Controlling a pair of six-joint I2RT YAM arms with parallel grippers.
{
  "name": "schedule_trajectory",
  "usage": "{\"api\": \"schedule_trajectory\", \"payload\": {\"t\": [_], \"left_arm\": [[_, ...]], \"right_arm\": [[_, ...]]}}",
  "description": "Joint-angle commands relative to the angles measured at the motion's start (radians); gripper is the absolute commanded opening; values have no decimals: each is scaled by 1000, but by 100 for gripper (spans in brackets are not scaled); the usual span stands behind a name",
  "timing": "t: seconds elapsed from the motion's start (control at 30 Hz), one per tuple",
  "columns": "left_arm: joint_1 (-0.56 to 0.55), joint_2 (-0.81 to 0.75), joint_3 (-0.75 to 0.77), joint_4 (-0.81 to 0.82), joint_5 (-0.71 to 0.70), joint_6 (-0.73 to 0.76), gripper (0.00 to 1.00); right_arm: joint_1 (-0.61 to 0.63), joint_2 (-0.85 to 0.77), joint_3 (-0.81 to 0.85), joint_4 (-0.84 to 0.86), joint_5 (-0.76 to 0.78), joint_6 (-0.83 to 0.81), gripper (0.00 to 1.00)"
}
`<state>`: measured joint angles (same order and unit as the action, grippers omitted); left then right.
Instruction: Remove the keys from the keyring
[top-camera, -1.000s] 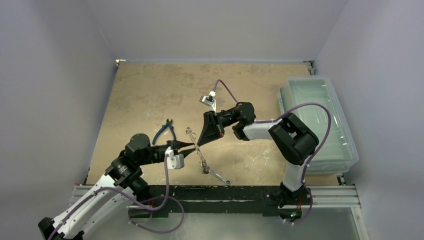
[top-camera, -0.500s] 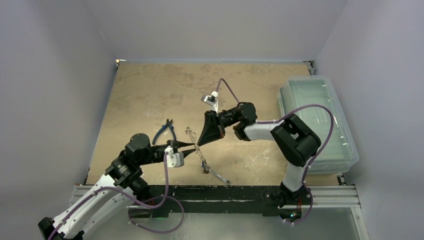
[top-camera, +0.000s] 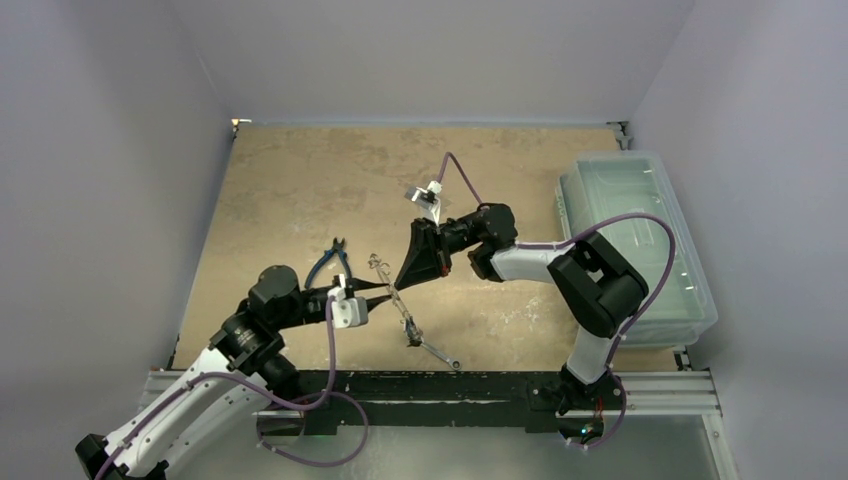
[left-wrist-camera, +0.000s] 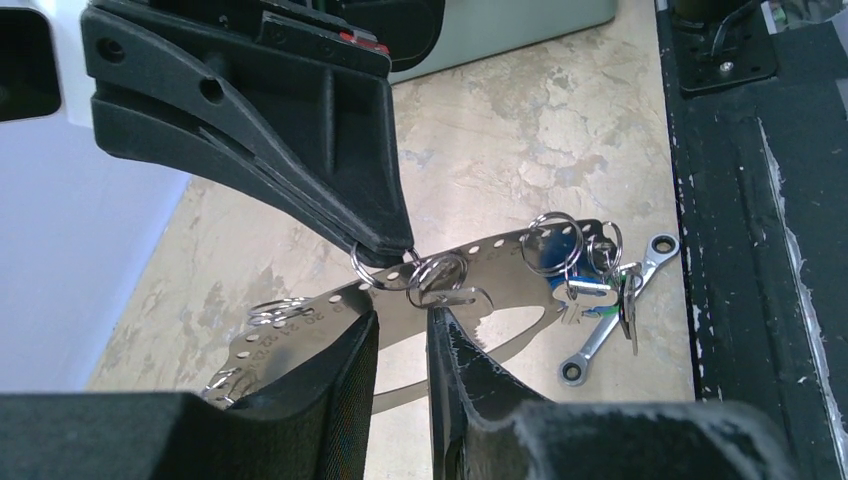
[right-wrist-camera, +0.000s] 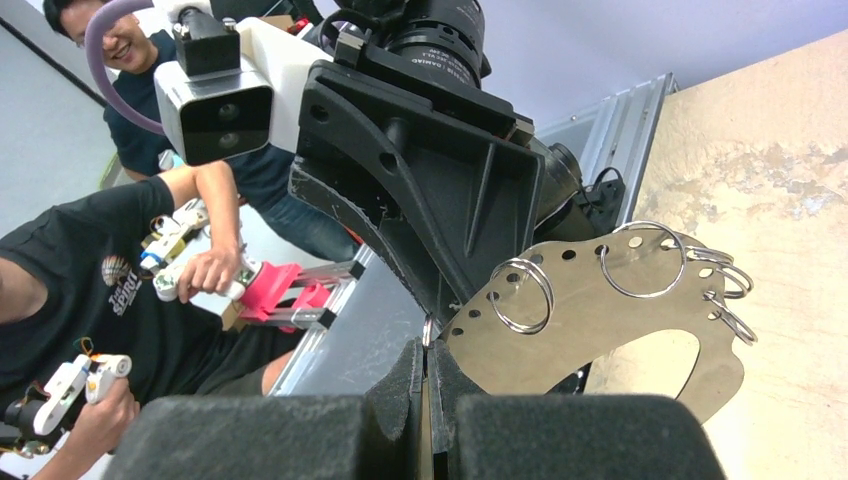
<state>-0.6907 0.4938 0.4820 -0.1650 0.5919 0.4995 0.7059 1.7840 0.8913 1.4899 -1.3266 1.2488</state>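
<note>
The keyring (left-wrist-camera: 500, 250) is a flat silver loop plate with numbered holes and several small split rings; it hangs tilted above the table. It also shows in the top view (top-camera: 398, 305) and the right wrist view (right-wrist-camera: 600, 330). A bunch of keys (left-wrist-camera: 590, 290) with blue and green heads hangs at its high end. One silver key (left-wrist-camera: 465, 297) hangs mid-plate. My right gripper (right-wrist-camera: 427, 350) is shut on a small split ring (right-wrist-camera: 428, 330) threaded through the plate. My left gripper (left-wrist-camera: 400, 325) stands narrowly open in front of the plate, just below that key.
A small silver wrench (left-wrist-camera: 610, 330) lies on the table under the keys. Blue-handled pliers (top-camera: 330, 262) lie left of the grippers. A clear lidded bin (top-camera: 640, 240) stands at the right. The black front rail (left-wrist-camera: 740, 250) runs close by. People stand beyond the table.
My left wrist has shifted slightly up at the plate. My right wrist has turned a little. The plate stays held by my right gripper alone.
</note>
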Motion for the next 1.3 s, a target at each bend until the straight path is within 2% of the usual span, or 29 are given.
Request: {"api": "schedule_trajectory", "payload": {"t": [0.0, 0.4, 0.7, 0.97, 1.13, 1.27], "left_arm": [[-6, -2, 54, 32, -20, -38, 24], [-5, 14, 50, 41, 21, -61, 25], [-6, 21, -2, 188, -16, -237, 25], [-7, 25, 1, 167, -11, -227, 19], [-7, 31, 6, 115, -4, -223, 20], [-7, 41, 9, 115, -7, -222, 25]], "right_arm": [[-3, -40, -4, 21, 24, -33, 0], [-3, -44, -2, 11, 30, -43, 0], [-3, -65, -8, -39, 50, -89, 0], [-5, -71, -8, -42, 47, -93, 0], [-9, -67, -3, 35, 43, -29, 0], [-15, -46, 1, 155, 37, 71, 0]]}}
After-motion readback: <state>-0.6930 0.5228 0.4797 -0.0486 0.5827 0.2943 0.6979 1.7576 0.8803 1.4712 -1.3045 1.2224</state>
